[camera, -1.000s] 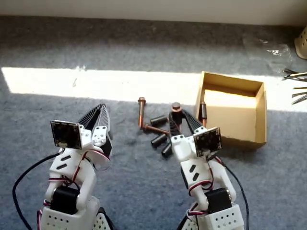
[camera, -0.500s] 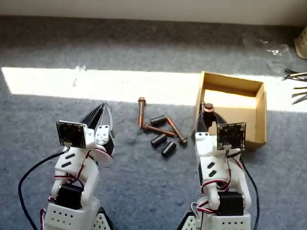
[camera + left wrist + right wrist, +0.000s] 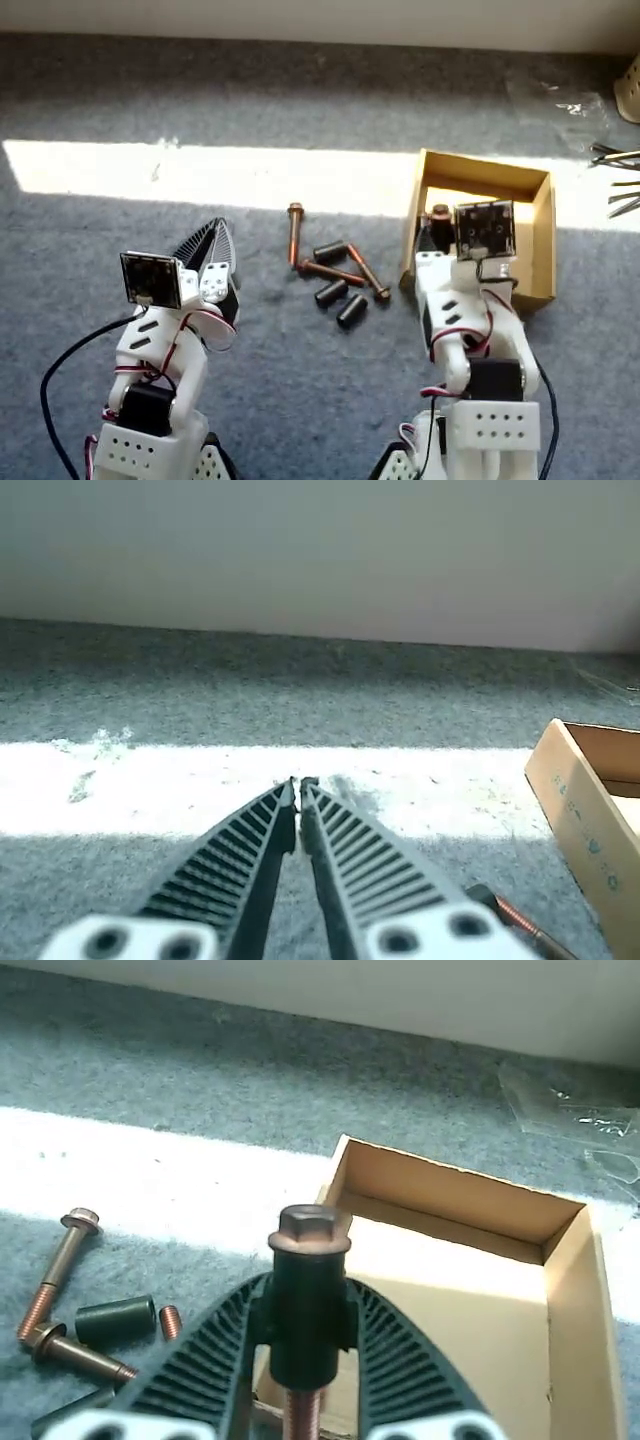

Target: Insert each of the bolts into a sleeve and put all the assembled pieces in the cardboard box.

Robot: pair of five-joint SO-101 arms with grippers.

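A sunlit band (image 3: pixel 200 175) crosses grey carpet (image 3: pixel 300 90) below a pale wall (image 3: pixel 320 550).

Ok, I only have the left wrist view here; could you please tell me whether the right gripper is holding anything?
Observer: Yes, the right gripper is shut on an assembled piece, held upright with the bolt head on top.
Operator: Thank you. Where is it relative to the box?
Observer: In the high view it is above the left part of the cardboard box, just inside the wall, not yet released.
Operator: And what is left outside it?
Observer: Three loose bolts and three empty sleeves lie on the carpet left of the box.
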